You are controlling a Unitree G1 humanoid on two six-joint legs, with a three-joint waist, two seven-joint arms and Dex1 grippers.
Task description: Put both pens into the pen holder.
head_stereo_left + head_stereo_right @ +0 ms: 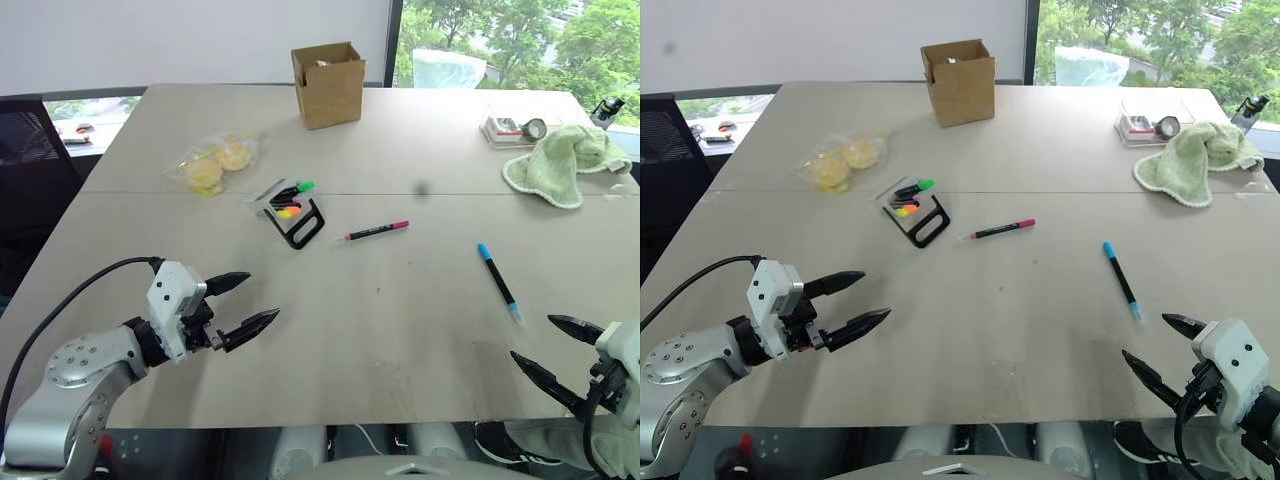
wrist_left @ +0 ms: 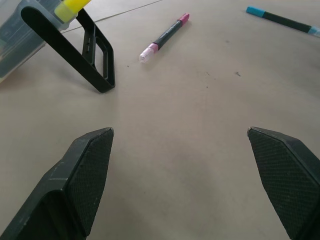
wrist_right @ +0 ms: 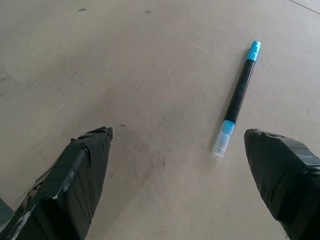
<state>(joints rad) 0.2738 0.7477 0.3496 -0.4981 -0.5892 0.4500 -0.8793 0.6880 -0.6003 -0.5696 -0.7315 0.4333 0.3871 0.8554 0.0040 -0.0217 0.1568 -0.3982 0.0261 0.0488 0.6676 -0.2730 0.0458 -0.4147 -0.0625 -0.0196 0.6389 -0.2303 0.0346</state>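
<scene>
Both grippers hover low over the near edge of the table (image 1: 420, 330), the left gripper (image 1: 247, 303) and the right gripper (image 1: 552, 345) each with fingers spread wide and holding nothing. Farther back stands a cardboard box (image 1: 328, 84), with a green cloth (image 1: 562, 164) off to the right. Mid-table, the pen holder (image 1: 295, 214) lies tipped with coloured markers inside. Just right of it lies the magenta pen (image 1: 376, 231); the blue pen (image 1: 498, 281) lies nearer the right gripper.
</scene>
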